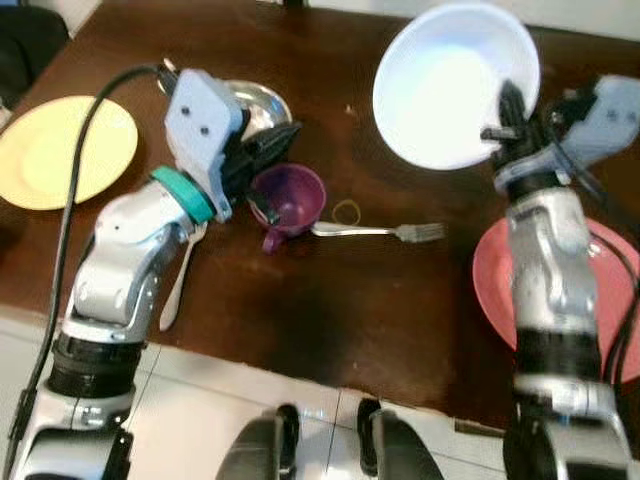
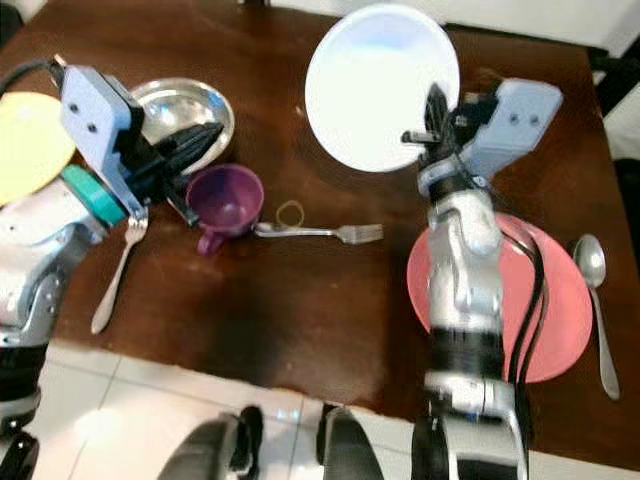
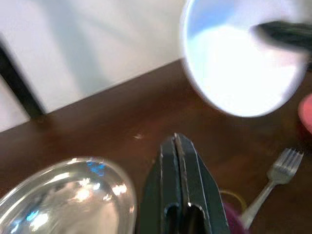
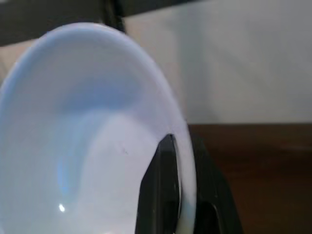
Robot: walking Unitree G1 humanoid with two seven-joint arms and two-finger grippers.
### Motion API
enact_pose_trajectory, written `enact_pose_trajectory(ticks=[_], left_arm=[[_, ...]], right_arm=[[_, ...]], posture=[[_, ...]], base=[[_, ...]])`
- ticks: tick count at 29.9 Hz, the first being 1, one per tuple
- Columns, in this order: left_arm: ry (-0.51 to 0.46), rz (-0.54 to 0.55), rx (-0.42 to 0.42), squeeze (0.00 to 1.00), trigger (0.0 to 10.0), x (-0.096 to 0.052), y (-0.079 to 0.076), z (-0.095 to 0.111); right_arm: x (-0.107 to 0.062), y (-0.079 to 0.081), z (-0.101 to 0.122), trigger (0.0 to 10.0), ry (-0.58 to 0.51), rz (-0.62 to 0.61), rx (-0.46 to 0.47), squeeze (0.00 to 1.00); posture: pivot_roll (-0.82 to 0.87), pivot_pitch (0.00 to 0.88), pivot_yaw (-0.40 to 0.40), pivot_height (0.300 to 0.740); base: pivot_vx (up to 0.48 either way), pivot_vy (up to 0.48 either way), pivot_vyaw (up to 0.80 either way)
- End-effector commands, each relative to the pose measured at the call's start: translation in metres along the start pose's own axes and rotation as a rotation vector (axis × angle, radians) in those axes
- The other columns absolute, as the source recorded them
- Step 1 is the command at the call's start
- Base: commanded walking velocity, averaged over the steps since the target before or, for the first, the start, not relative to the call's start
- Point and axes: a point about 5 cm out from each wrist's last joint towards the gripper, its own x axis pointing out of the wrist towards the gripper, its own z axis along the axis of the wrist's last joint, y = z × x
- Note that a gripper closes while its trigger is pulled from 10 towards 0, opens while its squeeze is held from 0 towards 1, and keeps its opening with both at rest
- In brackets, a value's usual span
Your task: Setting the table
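My right gripper (image 1: 510, 112) is shut on the rim of a white bowl (image 1: 450, 85), holding it tilted up above the dark wooden table (image 1: 330, 300). In the right wrist view one finger (image 4: 163, 190) lies inside the bowl (image 4: 92, 141) and the other behind its rim. A red plate (image 1: 490, 275) lies under my right forearm, with a spoon (image 2: 594, 300) to its right. My left gripper (image 1: 280, 140) is shut and empty, hovering between a steel bowl (image 1: 260, 100) and a purple cup (image 1: 292, 200). A fork (image 1: 385, 232) lies right of the cup.
A yellow plate (image 1: 60, 150) sits at the table's left edge. Another fork (image 1: 178, 285) lies under my left forearm. A small yellow rubber band (image 1: 347, 211) rests by the fork right of the cup. The table's near edge runs above white floor tiles (image 1: 240, 390).
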Motion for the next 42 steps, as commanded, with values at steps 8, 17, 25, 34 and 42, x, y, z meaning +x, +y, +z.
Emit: enact_pose_trajectory(ticks=[8, 17, 25, 34, 42], left_arm=[[0.071, 0.102, 0.004, 0.00, 10.0, -0.018, 0.011, -0.018], [0.071, 0.164, -0.002, 0.00, 10.0, -0.024, 0.002, -0.024], [0.085, 0.288, 0.005, 0.00, 10.0, -0.022, 0.005, -0.035], [0.084, 0.307, 0.007, 0.00, 10.0, -0.020, -0.001, -0.040], [0.073, 0.297, -0.004, 0.00, 10.0, -0.018, -0.002, -0.039]], right_arm=[[-0.045, 0.040, -0.008, 10.0, 0.064, 0.050, 0.061, 0.00], [-0.052, 0.047, -0.014, 10.0, 0.113, 0.021, 0.025, 0.00], [-0.037, 0.020, -0.013, 10.0, 0.095, -0.112, -0.149, 0.00], [-0.035, 0.003, -0.011, 10.0, 0.097, -0.127, -0.223, 0.00], [-0.038, 0.001, -0.015, 10.0, 0.116, -0.148, -0.215, 0.00]], posture=[[-0.04, 0.165, 0.134, 0.740], [-0.02, 0.144, 0.116, 0.740], [-0.03, 0.139, 0.101, 0.740], [-0.04, 0.138, 0.090, 0.740], [-0.05, 0.135, 0.091, 0.740]], base=[[0.000, 0.000, 0.00], [0.000, 0.000, 0.00], [0.000, 0.000, 0.00], [0.000, 0.000, 0.00], [-0.131, 0.000, 0.00]])
